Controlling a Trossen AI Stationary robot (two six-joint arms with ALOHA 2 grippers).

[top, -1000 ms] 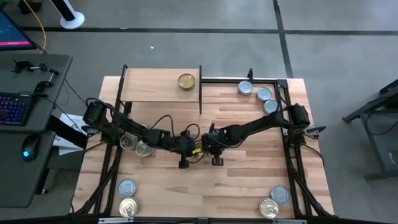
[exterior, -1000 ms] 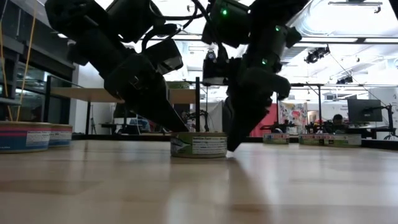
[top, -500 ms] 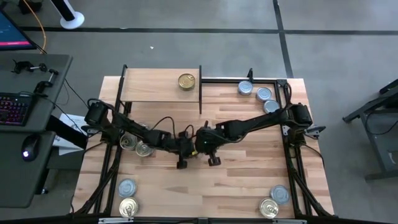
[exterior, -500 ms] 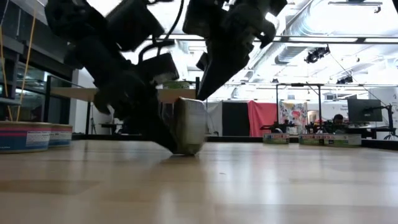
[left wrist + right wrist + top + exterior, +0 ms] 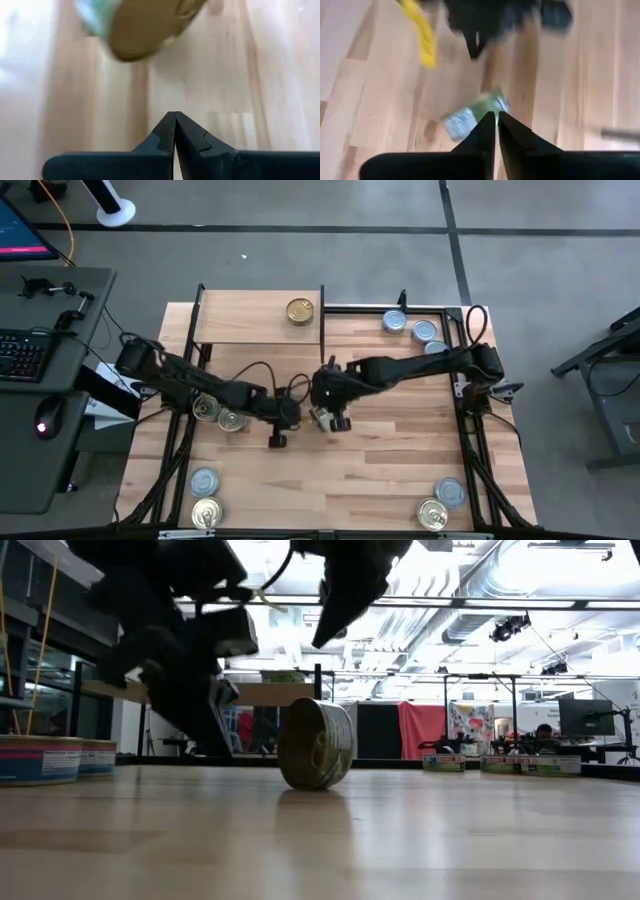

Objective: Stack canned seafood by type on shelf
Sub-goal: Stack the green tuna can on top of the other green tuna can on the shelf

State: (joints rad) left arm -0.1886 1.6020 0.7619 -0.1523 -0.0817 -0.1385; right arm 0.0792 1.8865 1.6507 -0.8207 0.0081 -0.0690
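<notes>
Tin (image 5: 316,744) on edge, mid-table, unheld

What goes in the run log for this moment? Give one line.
green-labelled round tin: on edge on tabletop, unheld | left gripper: shut, beside it | right gripper: shut, above it | wooden shelf: one gold-topped tin

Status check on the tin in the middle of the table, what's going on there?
Both grippers shut, holding nothing: left gripper, right gripper. Tin standing on its edge on the table, between them. One gold-topped tin on the shelf.
</notes>
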